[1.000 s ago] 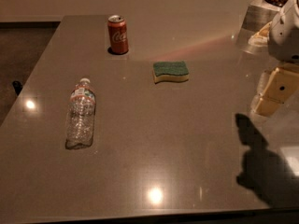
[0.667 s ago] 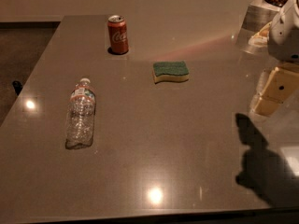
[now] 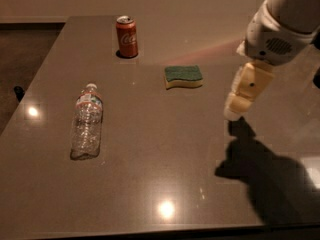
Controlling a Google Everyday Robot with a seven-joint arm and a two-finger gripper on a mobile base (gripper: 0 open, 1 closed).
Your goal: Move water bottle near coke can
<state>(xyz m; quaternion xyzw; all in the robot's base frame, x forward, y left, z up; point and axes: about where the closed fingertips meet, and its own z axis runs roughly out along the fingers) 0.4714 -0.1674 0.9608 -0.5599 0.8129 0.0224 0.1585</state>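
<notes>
The water bottle (image 3: 87,121) is clear crinkled plastic with a white cap and a red-and-white label band. It lies on its side at the table's left, cap pointing away. The coke can (image 3: 127,36) is red with white script and stands upright at the far side, well beyond the bottle. My gripper (image 3: 234,113) hangs from the white arm (image 3: 280,24) at the right. It hovers above the table, right of the sponge, far from both bottle and can, and holds nothing.
A green-and-yellow sponge (image 3: 183,76) lies between the can and the gripper. The brown table (image 3: 160,174) has its front edge at the bottom and its left edge by the dark floor. The arm's shadow falls at the lower right.
The arm and gripper have moved left, further over the table toward the sponge. The bottle, can and sponge have not moved.
</notes>
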